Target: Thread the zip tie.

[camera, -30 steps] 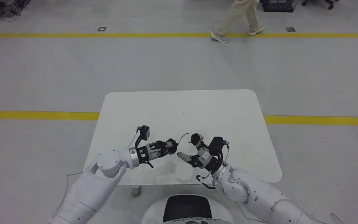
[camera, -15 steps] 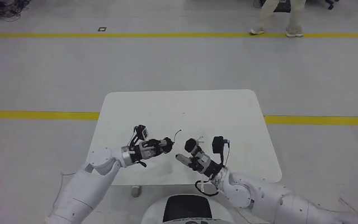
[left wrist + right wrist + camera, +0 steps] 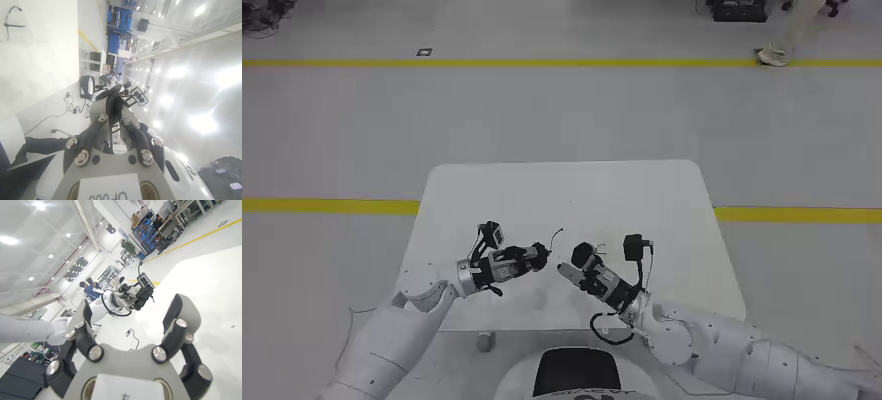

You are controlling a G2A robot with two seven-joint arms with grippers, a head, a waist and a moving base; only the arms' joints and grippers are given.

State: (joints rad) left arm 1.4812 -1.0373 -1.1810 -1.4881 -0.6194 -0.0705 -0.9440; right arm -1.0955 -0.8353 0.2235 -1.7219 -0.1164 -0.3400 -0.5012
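The zip tie (image 3: 557,236) is a thin black strip curling up from the fingertips of my left gripper (image 3: 538,254), which is shut on it above the front part of the white table (image 3: 642,190). In the left wrist view my left gripper (image 3: 113,92) has its black fingers pressed together. My right gripper (image 3: 570,266) hangs open just to the right of it, a small gap apart, holding nothing. In the right wrist view my right gripper (image 3: 130,306) spreads its fingers wide, facing the left gripper (image 3: 140,299) and the zip tie (image 3: 152,297) sticking out of it.
A thin black bent strip (image 3: 8,24) shows against the table top in the left wrist view; I cannot tell whether it belongs to the zip tie. A tiny dark speck (image 3: 232,326) lies on the table. The table's front edge is close below both grippers.
My left gripper has risen a little and shifted very slightly left with the zip tie. My right gripper has shifted slightly left and stays open. The gap between the two has grown a little.
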